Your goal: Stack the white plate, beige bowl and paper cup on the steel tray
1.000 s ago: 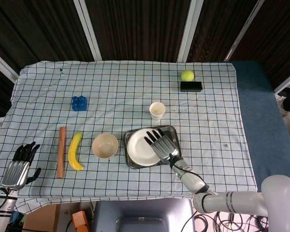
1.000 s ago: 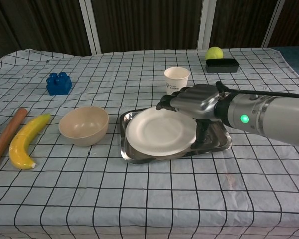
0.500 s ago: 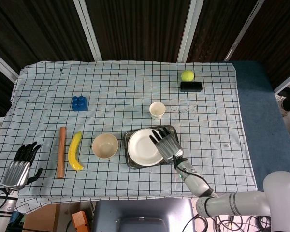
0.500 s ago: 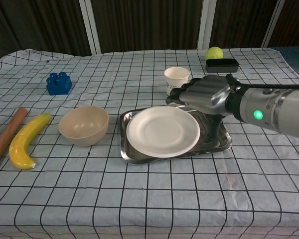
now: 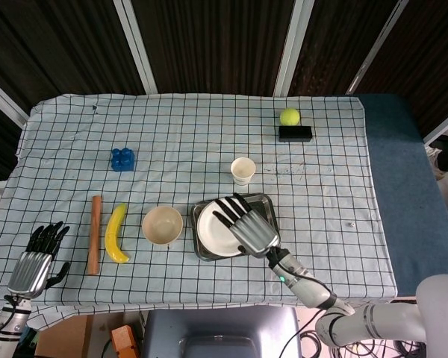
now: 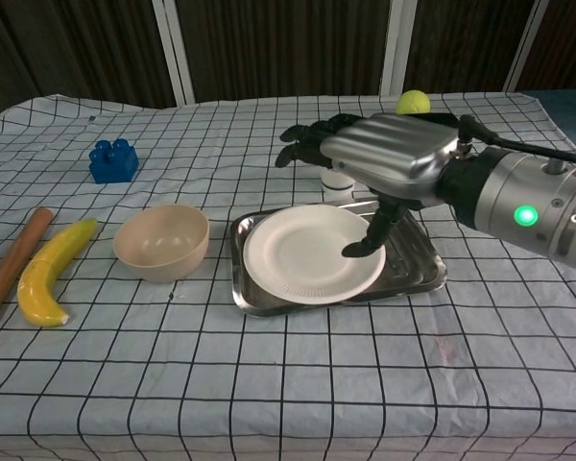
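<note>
The white plate [image 5: 218,232] [image 6: 307,252] lies flat in the steel tray [image 5: 265,202] [image 6: 418,279] near the table's front. My right hand [image 5: 244,222] [image 6: 374,154] hovers above the plate with fingers spread and nothing in it. The beige bowl [image 5: 163,225] [image 6: 161,241] stands upright just left of the tray. The paper cup [image 5: 243,171] [image 6: 340,179] stands behind the tray, mostly hidden by the hand in the chest view. My left hand [image 5: 36,261] stays open at the table's front left corner.
A banana [image 5: 117,233] [image 6: 48,273] and a wooden stick [image 5: 95,233] [image 6: 10,267] lie left of the bowl. A blue block [image 5: 122,159] [image 6: 112,160] sits further back. A tennis ball [image 5: 289,116] [image 6: 412,99] rests behind a black box [image 5: 295,133] at the far right.
My right hand let go of the plate, which now lies flat in the tray, then rose and opened above it. The left hand shifted slightly.
</note>
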### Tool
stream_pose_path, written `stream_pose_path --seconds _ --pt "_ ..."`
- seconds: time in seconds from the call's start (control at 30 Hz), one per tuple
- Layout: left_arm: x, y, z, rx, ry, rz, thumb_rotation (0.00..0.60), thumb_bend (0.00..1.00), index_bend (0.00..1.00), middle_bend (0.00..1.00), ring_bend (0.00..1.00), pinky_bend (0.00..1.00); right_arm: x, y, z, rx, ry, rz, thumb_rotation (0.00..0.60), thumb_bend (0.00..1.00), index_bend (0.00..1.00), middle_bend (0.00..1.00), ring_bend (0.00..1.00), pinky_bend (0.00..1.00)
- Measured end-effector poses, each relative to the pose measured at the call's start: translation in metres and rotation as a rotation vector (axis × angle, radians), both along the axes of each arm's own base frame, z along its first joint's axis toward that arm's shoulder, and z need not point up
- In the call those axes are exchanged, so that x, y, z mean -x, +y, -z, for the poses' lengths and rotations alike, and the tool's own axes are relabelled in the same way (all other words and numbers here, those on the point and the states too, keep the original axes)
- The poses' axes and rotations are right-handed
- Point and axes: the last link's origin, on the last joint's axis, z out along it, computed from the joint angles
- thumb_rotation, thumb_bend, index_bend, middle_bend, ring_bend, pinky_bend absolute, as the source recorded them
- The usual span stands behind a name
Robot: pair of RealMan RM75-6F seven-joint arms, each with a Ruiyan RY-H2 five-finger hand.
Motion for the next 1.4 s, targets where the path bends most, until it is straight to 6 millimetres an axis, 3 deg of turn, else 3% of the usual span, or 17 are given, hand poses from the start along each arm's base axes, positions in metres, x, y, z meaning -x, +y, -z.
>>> stream_pose_path --seconds 0.1,0.33,0.53,0.93,1.07,1.23,1.4 --pt "0.001 -0.001 0.001 -0.019 0.033 -0.010 0.600 0.39 0.00 0.00 0.00 0.00 -0.009 0.002 0.025 -0.019 -0.067 -0.031 0.600 0.20 0.30 0.00 0.00 0.00" --pt "0.008 -0.006 -0.007 -0.051 0.026 -0.040 0.600 0.39 0.00 0.00 0.00 0.00 -0.040 0.004 0.082 -0.018 -0.124 -0.042 0.600 0.23 0.35 0.00 0.00 0.00" --pt "0.012 -0.010 -0.015 -0.078 0.017 -0.052 0.600 0.39 0.00 0.00 0.00 0.00 -0.067 0.004 0.106 -0.002 -0.134 -0.056 0.600 0.27 0.36 0.00 0.00 0.00" --pt "0.017 -0.015 -0.024 -0.107 0.010 -0.073 0.600 0.39 0.00 0.00 0.00 0.00 -0.079 0.000 0.138 0.025 -0.100 -0.001 0.600 0.32 0.43 0.00 0.00 0.00" --pt "0.017 -0.015 -0.025 -0.109 0.006 -0.071 0.600 0.39 0.00 0.00 0.00 0.00 -0.079 -0.005 0.141 0.032 -0.092 0.021 0.600 0.34 0.49 0.00 0.00 0.00" --pt "0.017 -0.014 -0.025 -0.109 0.005 -0.071 0.600 0.39 0.00 0.00 0.00 0.00 -0.077 -0.008 0.140 0.057 -0.077 0.021 0.600 0.43 0.63 0.00 0.00 0.00" --pt "0.017 -0.014 -0.025 -0.110 0.004 -0.073 0.600 0.39 0.00 0.00 0.00 0.00 -0.074 -0.008 0.139 0.074 -0.062 0.005 0.600 0.48 0.65 0.00 0.00 0.00"
